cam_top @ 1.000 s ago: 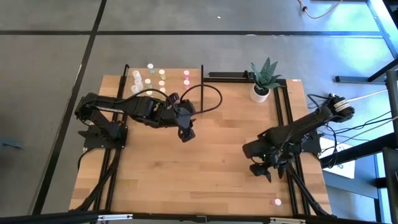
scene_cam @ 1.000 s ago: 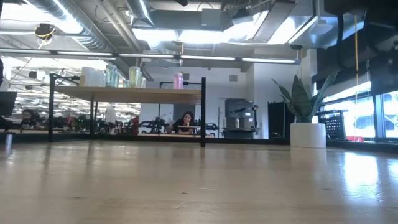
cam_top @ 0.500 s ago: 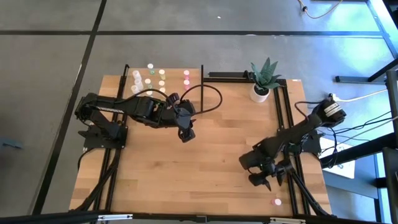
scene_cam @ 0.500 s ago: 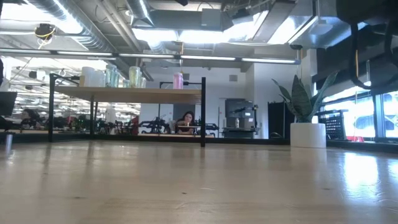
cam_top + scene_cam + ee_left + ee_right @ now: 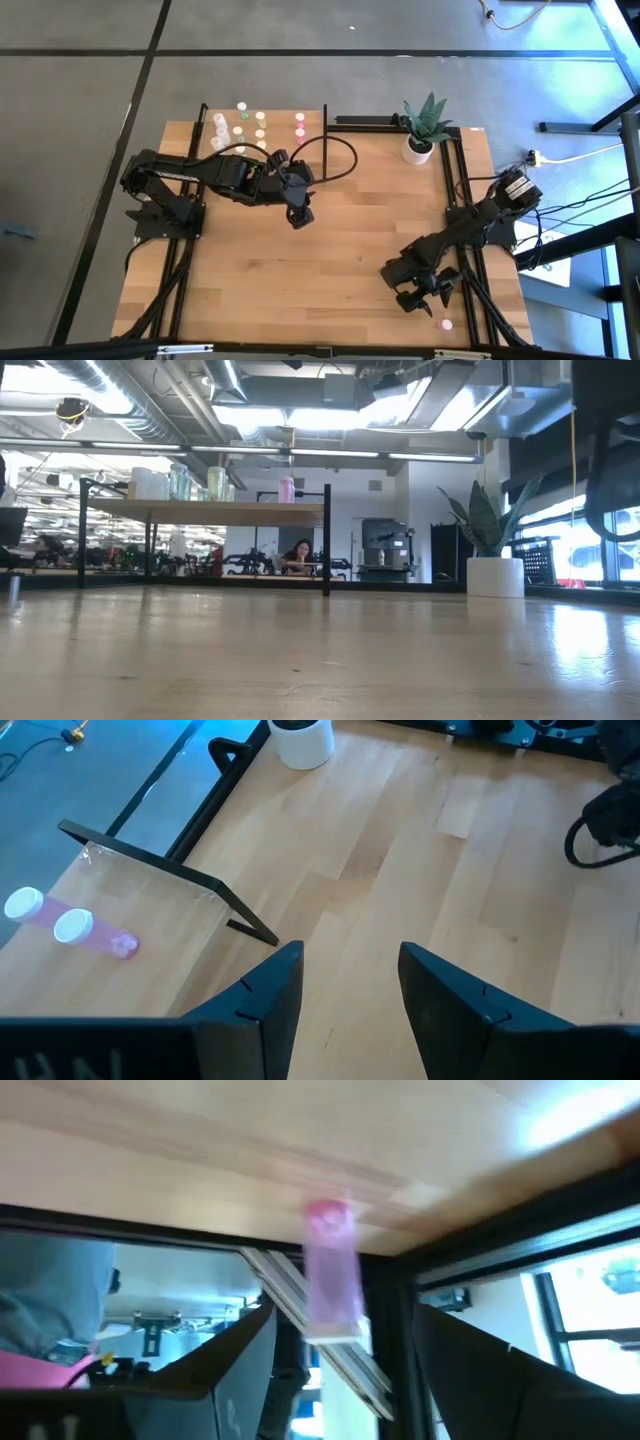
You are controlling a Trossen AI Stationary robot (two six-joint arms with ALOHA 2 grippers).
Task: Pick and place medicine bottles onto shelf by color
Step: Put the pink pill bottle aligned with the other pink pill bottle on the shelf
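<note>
Most of the sorting looks done. On the shelf [image 5: 262, 125], sitting at about eleven o'clock on the wooden surface [image 5: 330, 250] in the high view, the medicine bottles are standing in rough colour groups: whitish ones [image 5: 220, 122] at its nine o'clock side, green and yellow ones [image 5: 260, 120] in the middle, and pink ones [image 5: 300, 122] toward its three o'clock edge. The low view is showing the same row along the raised plank, with a pink bottle [image 5: 287, 489] nearest the black post.

One piece of work appears to be left: a lone white-topped pink bottle [image 5: 446, 323] is standing at roughly five o'clock on the surface, close to its near edge and well apart from the shelf. The right gripper [image 5: 424, 297] is hanging just beside it, at about its ten o'clock, with its jaws spread wide and holding nothing; the right wrist view is framing that bottle [image 5: 332, 1270] upright between the two dark fingers [image 5: 232, 1380], not yet touched as far as can be told.

The left gripper [image 5: 299, 214] is waiting near the middle of the surface, just off the shelf's five o'clock corner, its jaws partly open and empty. Judging from this, the last pink bottle is about to be grasped and will need carrying across to the pink group.
</note>
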